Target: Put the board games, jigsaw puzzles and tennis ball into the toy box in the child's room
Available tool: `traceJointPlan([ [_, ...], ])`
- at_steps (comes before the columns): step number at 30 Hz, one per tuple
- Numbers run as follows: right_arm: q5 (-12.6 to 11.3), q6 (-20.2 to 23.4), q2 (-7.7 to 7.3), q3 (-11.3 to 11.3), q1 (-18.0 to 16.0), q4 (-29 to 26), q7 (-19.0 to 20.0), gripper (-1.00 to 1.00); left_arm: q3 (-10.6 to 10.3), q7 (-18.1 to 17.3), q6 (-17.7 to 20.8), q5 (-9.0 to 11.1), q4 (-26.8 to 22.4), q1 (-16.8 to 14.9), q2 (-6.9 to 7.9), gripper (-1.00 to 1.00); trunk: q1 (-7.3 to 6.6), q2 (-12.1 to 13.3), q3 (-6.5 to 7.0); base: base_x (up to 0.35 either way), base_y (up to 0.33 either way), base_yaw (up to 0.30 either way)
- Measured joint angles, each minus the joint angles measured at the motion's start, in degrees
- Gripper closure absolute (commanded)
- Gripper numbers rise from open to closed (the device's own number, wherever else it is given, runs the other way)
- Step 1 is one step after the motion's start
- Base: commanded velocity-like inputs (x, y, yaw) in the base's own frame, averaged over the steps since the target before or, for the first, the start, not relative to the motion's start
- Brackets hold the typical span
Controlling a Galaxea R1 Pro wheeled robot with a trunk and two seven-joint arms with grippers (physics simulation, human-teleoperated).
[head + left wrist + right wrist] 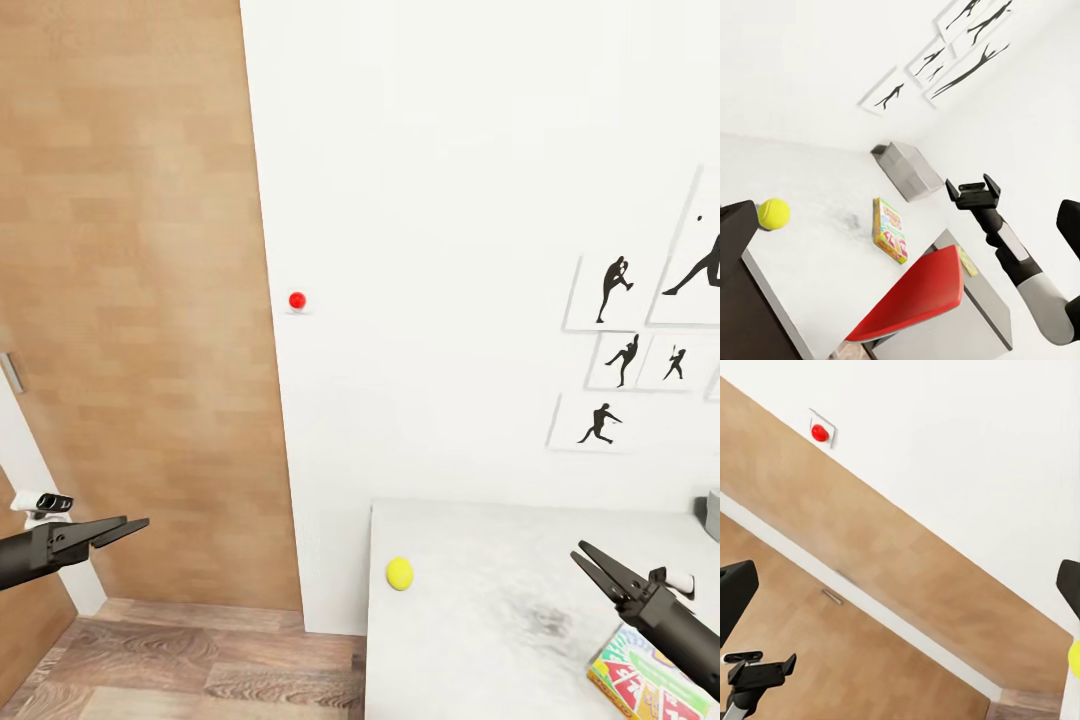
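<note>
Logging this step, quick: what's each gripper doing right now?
Left gripper: open, holding nothing.
Right gripper: open, holding nothing.

The tennis ball, small and yellow-green, rests on the pale grey table near its back-left corner, at about 10 o'clock of the tabletop. A yellow-green-red board game lies flat at about 5 o'clock, well apart from the ball. The light grey toy box sits farther back by the wall, near 2 o'clock, empty as far as can be seen.
</note>
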Motion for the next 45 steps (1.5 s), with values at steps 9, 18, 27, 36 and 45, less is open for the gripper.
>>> traceJointPlan([
  [9,-0.61,10.47,-2.64,-0.21,-3.85,-1.8,-10.73,-1.0,-0.11,0.0,0.0,-0.12,0.0,0.0,-0.15,-1.0,0.0,0.02,0.02,0.0,0.0,0.0],
  [18,-1.65,14.37,-6.71,3.46,-21.67,1.99,-36.24,-1.0,-0.12,0.0,0.0,-0.08,0.0,0.0,-0.15,-1.0,0.0,0.02,0.02,0.0,0.0,0.0],
  [27,-1.16,14.35,-13.17,8.52,-32.3,20.23,-52.42,-1.0,-0.11,0.0,0.0,-0.01,0.0,0.01,-0.12,-1.0,0.0,0.02,0.02,0.0,0.0,0.0],
  [36,0.07,14.44,-16.39,9.81,-35.63,31.39,-65.15,-1.0,-0.12,0.0,0.0,-0.04,0.0,0.01,-0.1,-1.0,0.0,0.02,0.02,0.0,0.0,0.0],
  [45,0.3,14.48,-17.27,10.01,-36.39,35.03,-73.65,-1.0,-0.04,0.0,0.0,-0.01,0.0,0.01,-0.09,-1.0,0.0,0.02,0.02,0.0,0.0,0.0],
])
